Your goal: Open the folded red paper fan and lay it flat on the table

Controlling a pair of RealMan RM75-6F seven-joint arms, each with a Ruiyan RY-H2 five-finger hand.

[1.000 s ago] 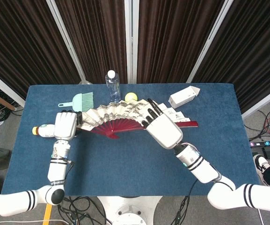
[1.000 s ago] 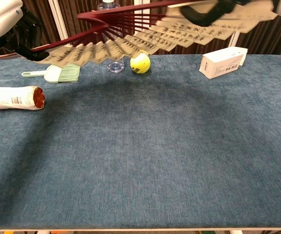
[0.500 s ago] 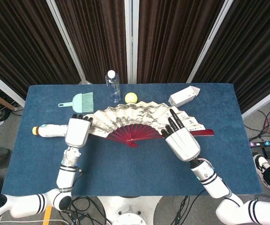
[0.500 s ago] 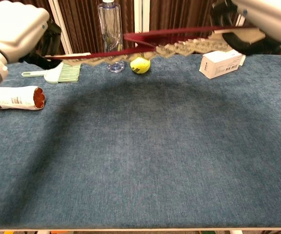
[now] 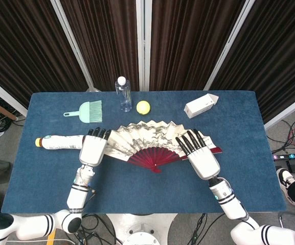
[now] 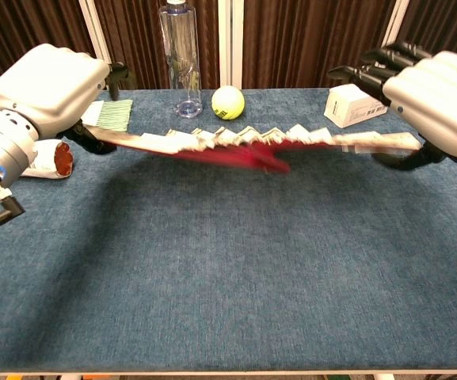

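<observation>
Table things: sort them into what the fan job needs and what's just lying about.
Job: fan, spread open, being released at its ends by left hand and right hand.

Lying about: brush, bottle, ball, box, tube.

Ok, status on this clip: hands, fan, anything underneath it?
Left hand and right hand each release an end of the fan. Fan fully spread, level, just above the table. Landing patch looks bare; ball and bottle sit behind.

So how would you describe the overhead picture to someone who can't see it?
Two white robot hands, left hand and right hand, release a spread red-ribbed paper fan at its ends over a blue table. Behind it are a clear bottle, yellow ball and white carton.
</observation>
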